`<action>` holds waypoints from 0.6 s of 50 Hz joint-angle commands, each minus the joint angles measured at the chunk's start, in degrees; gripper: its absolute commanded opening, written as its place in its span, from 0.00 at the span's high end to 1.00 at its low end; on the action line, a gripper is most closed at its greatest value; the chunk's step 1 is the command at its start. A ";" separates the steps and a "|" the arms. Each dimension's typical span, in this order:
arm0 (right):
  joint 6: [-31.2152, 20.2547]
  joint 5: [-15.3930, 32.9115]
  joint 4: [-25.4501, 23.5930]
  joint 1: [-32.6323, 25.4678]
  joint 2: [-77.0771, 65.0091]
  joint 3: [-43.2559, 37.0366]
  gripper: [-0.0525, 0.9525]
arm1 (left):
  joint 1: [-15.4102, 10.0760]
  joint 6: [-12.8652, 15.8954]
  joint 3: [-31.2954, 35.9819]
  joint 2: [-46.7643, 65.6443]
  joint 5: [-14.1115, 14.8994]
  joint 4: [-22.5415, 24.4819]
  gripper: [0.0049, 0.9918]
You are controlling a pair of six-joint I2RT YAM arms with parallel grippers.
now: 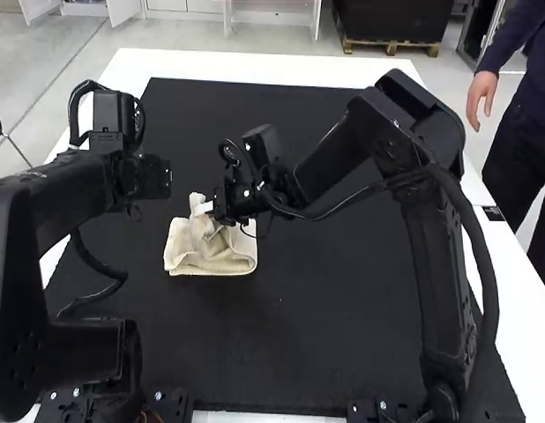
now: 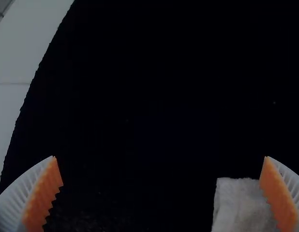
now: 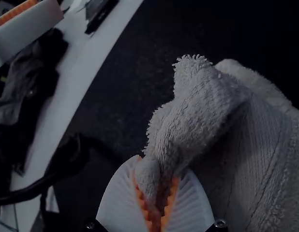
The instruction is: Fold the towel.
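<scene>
- The towel [image 1: 218,263] lay on the black mat [image 1: 317,344], nearer the left arm's side, its near part low and spread, its far part bunched and lifted.
- The right gripper [image 3: 161,165] was closed on a pinched, crumpled bit of the cloth, the terry bulging up between and beyond its fingers.
- The left gripper [image 2: 160,157] stood wide apart and held nothing; one finger overlapped a piece of the towel in its wrist view, though whether it touched could not be told.
- The fold looked unfinished: the near edge ran fairly straight between rounded corners, and layers seemed to overlap there, but how many could not be made out.
- What was left, by judgement, was to draw the gripped bunch out flat, bring it over the rest with edges matched, let go and smooth the stack.
- Released as it was, the gathered part would probably have slumped into a lump.
</scene>
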 commanded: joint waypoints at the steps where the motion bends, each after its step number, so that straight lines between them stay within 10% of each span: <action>1: 0.29 -3.74 0.56 1.86 1.35 2.54 0.97 | 0.71 -1.24 0.61 -1.09 -0.46 0.18 0.03; 20: 1.78 -2.34 3.29 3.26 3.63 3.68 0.92 | 3.00 -1.24 0.70 -3.46 -0.20 -0.35 0.03; 30: 1.43 2.32 2.76 2.82 3.98 4.21 0.24 | 3.00 -1.15 0.70 -4.17 0.94 -0.70 0.03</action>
